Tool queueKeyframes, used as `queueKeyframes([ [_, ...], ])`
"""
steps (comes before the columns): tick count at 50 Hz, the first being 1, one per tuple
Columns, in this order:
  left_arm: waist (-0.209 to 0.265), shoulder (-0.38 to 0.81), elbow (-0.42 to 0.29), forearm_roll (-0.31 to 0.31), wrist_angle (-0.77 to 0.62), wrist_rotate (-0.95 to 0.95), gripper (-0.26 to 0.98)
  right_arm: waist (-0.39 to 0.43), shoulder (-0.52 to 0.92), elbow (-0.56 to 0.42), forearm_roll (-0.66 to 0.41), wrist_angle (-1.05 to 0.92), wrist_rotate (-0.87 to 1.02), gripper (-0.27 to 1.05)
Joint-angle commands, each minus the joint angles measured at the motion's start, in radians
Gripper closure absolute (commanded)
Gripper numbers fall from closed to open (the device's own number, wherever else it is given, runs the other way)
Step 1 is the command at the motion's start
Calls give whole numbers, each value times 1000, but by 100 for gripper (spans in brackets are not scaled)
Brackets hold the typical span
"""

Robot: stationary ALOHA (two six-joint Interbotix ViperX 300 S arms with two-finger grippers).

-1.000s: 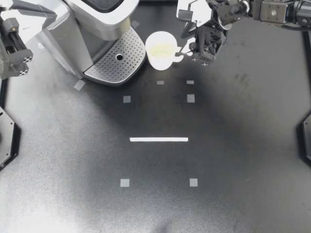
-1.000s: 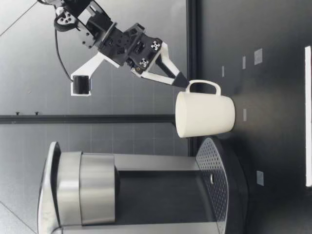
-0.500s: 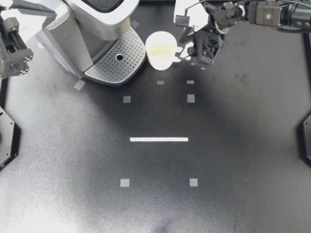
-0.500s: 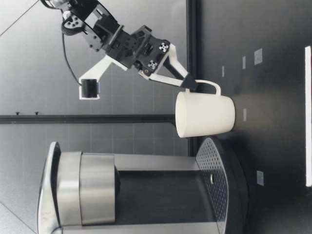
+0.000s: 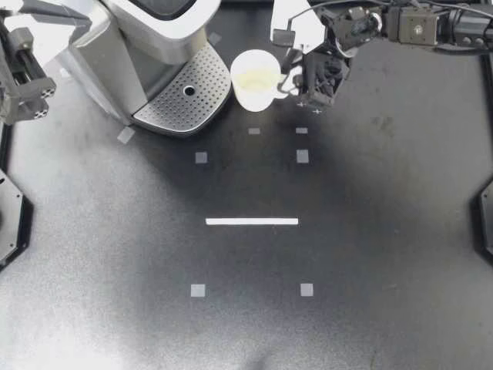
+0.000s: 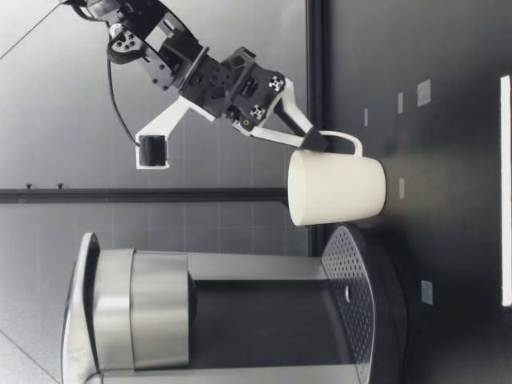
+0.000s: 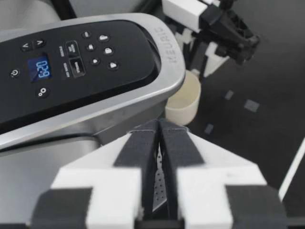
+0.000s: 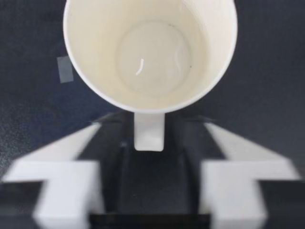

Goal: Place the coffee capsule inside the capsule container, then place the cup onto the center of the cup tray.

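Right gripper (image 5: 297, 82) closer, astride the handle of the cup (image 5: 255, 79)

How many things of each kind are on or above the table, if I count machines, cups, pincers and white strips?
Coffee machine: 1
Cup: 1
Pincers: 2 (left pincer, right pincer)
White strip: 1
Total: 5

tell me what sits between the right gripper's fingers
My right gripper is open; between its fingers sits the cup's handle, as the right wrist view shows.
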Motion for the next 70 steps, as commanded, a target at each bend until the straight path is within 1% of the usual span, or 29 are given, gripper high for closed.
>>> queueKeyframes([
  [1, -2, -3, -9, 8, -8, -2, 60, 5, -18, -25, 2, -6, -2, 46],
  [6, 0, -3, -9, 12, -8, -2, 60, 5, -15, -23, 2, -2, -2, 55],
  [8, -2, -3, -9, 12, -6, -2, 60, 5, -17, -25, 2, 0, -2, 56],
  [20, -2, -3, -9, 18, -8, -3, 60, 18, -51, -18, 3, -3, -2, 56],
  [34, -2, -6, -3, 26, -15, -3, 60, 55, -153, 23, 8, -23, 8, 56],
  [40, -2, -14, 3, 26, -38, -3, 60, 87, -178, 29, 28, -52, 9, 57],
  [47, 0, -15, 6, 28, -54, -3, 60, 117, -155, 11, 49, -95, 11, 57],
  [70, -2, -15, 6, 28, -51, -3, 60, 129, -28, -135, 52, -107, 21, 57],
])
